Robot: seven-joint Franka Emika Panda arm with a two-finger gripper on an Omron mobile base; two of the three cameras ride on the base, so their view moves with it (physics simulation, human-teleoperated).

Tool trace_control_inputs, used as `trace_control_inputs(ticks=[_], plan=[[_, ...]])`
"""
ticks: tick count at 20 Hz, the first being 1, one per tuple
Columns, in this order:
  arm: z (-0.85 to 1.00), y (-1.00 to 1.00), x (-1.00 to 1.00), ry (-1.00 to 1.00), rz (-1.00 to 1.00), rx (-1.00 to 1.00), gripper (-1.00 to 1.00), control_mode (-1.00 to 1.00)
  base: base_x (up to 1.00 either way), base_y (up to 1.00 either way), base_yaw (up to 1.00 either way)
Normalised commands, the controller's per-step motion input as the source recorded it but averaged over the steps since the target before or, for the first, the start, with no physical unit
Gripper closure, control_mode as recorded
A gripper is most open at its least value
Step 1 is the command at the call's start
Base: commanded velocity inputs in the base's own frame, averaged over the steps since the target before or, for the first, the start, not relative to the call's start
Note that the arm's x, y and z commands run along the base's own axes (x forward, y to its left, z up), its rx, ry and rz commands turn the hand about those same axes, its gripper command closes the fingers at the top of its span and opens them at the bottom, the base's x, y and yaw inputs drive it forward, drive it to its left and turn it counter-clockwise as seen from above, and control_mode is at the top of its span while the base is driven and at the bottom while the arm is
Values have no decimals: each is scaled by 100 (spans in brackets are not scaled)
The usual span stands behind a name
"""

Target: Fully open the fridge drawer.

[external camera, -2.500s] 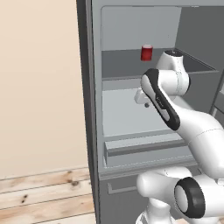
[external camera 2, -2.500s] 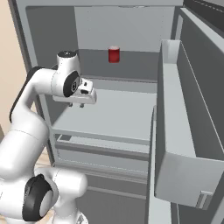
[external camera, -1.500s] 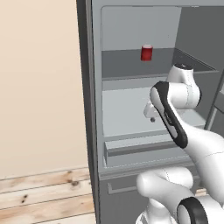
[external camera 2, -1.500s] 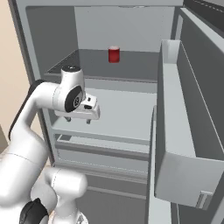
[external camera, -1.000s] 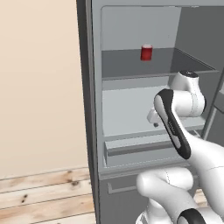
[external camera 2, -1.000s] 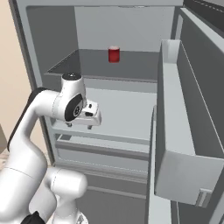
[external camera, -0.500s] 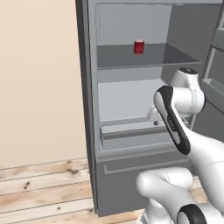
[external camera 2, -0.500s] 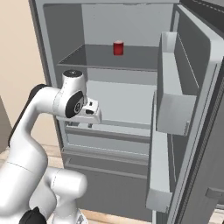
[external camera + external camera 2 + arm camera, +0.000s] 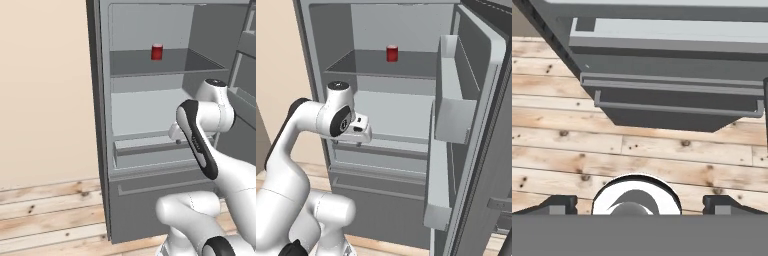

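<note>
The fridge drawer (image 9: pixel 145 151) is a wide light-grey box with a dark groove along its front, sticking out a little under the fridge's main compartment (image 9: pixel 388 156). My gripper (image 9: pixel 177 138) hangs over the floor in front of the drawer, pointing down (image 9: pixel 359 139). In the hand view the drawer's pale top and groove (image 9: pixel 667 34) cross the upper part, with the wooden floor below. Both fingertips (image 9: pixel 560 203) stand far apart at the bottom corners, so the gripper (image 9: pixel 640 204) is open and holds nothing.
Below the drawer is a taller grey front panel with a thin outlined handle (image 9: pixel 157 192) (image 9: pixel 677 107). A red can (image 9: pixel 157 51) stands on the dark shelf (image 9: pixel 406 67) above. The open fridge door with its bins (image 9: pixel 453 115) stands at the right. A beige wall (image 9: pixel 45 90) is at the left.
The base has backed away, so the whole fridge looks smaller and shifted. My arm has come down from shelf height to in front of the drawer, still away from it.
</note>
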Motion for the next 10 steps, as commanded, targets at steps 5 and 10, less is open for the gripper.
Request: trace_control_inputs(ticks=[5, 10], plan=[[0, 0, 0, 0, 0, 0, -100, -100, 0, 0, 0], [-7, -13, 8, 0, 0, 0, -100, -100, 0, 0, 0]])
